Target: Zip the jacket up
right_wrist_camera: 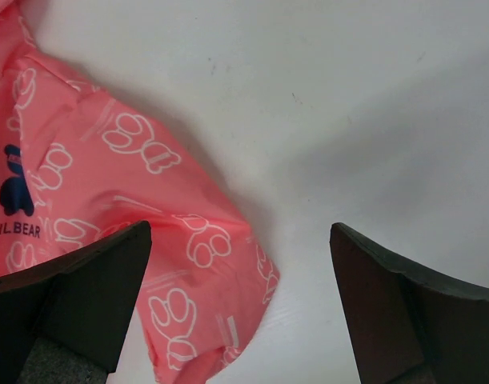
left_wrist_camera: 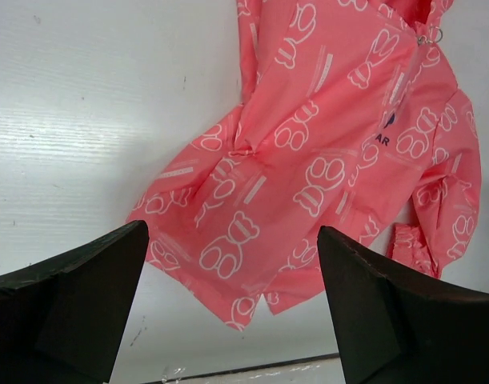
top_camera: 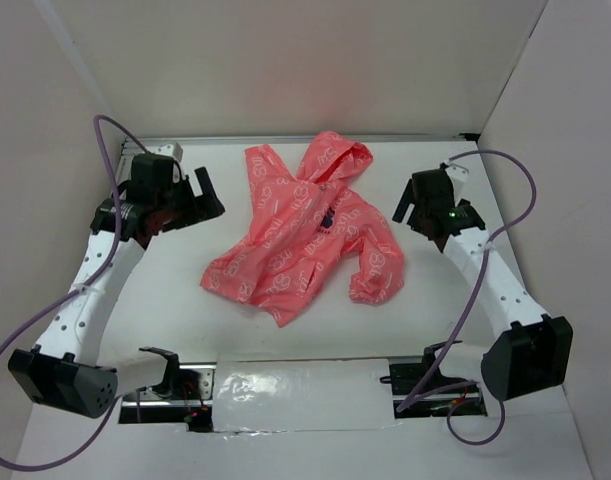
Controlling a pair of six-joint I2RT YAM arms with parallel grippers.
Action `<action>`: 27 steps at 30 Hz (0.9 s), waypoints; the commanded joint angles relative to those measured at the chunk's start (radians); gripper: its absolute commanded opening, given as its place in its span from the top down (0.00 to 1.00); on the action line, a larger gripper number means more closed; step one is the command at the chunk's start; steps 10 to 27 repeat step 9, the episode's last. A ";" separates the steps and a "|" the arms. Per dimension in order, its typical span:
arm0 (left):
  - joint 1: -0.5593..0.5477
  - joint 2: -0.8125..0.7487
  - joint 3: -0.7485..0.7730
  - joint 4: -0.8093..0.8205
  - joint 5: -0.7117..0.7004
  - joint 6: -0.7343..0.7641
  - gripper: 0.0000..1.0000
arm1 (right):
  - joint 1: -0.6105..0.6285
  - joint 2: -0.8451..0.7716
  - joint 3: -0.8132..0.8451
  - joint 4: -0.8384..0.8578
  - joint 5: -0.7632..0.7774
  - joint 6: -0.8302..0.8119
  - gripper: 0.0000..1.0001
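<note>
While the jacket (top_camera: 300,235) lies untouched between them, left claw (top_camera: 207,195) and right claw (top_camera: 405,205) gape empty

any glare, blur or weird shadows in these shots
Top external: even light, a faint pink glow on the back wall above the jacket, sheen on the tape strip at the near edge. Left wrist: jacket print sharp, the open left gripper has dark, soft-edged fingers. Right wrist: a soft shadow on the table beside the sleeve, the open right gripper nearly black.
</note>
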 commanded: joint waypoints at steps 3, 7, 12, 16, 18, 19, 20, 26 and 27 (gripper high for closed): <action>0.001 -0.073 -0.016 0.032 0.025 0.034 0.00 | -0.004 -0.090 -0.045 0.004 0.077 0.049 0.01; 0.001 -0.073 -0.016 0.032 0.036 0.034 0.00 | -0.015 -0.123 -0.057 0.036 0.060 0.036 0.01; 0.001 -0.073 -0.016 0.032 0.036 0.034 0.00 | -0.015 -0.139 -0.082 0.050 0.040 0.012 0.01; 0.001 -0.073 -0.016 0.032 0.036 0.034 0.00 | -0.015 -0.139 -0.082 0.050 0.040 0.012 0.01; 0.001 -0.073 -0.016 0.032 0.036 0.034 0.00 | -0.015 -0.139 -0.082 0.050 0.040 0.012 0.01; 0.001 -0.073 -0.016 0.032 0.036 0.034 0.00 | -0.015 -0.139 -0.082 0.050 0.040 0.012 0.01; 0.001 -0.073 -0.016 0.032 0.036 0.034 0.00 | -0.015 -0.139 -0.082 0.050 0.040 0.012 0.01; 0.001 -0.073 -0.016 0.032 0.036 0.034 0.00 | -0.015 -0.139 -0.082 0.050 0.040 0.012 0.01; 0.001 -0.073 -0.016 0.032 0.036 0.034 0.00 | -0.015 -0.139 -0.082 0.050 0.040 0.012 0.01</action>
